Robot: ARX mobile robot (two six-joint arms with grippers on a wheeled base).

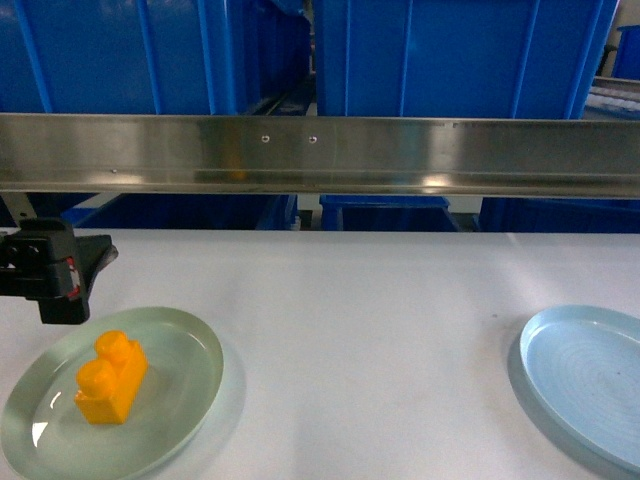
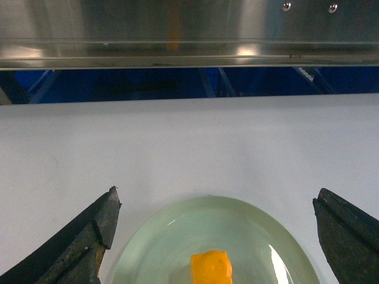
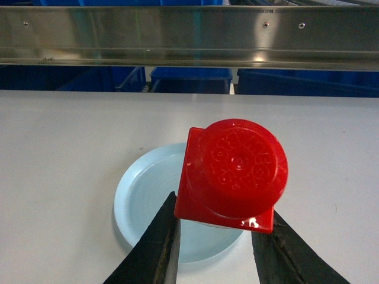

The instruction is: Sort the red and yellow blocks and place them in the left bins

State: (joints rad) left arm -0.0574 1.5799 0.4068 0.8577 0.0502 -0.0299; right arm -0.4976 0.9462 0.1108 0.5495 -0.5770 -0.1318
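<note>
A white table (image 1: 380, 320) fills the lower half of the head view, with a long stainless steel rail (image 1: 320, 152) crossing above its far edge. Behind the rail, at 11 and 1 o'clock, stand two large blue bins (image 1: 150, 55), side by side with a narrow gap between them.

At 8 o'clock on the table lies a pale green plate (image 1: 190, 350). An orange-yellow block (image 1: 110, 378) with two round studs lies on it, near the plate's middle. At 4 o'clock, well apart, lies a pale blue plate (image 1: 590, 380).

The left gripper (image 2: 216, 231) hangs just above the green plate, at 9 o'clock in the head view, its dark jaws spread wide and touching nothing. The right gripper (image 3: 216, 236) is seen only from its own wrist camera: its jaws are closed on a glossy red block (image 3: 234, 171), stud facing the lens, held above the blue plate.
</note>
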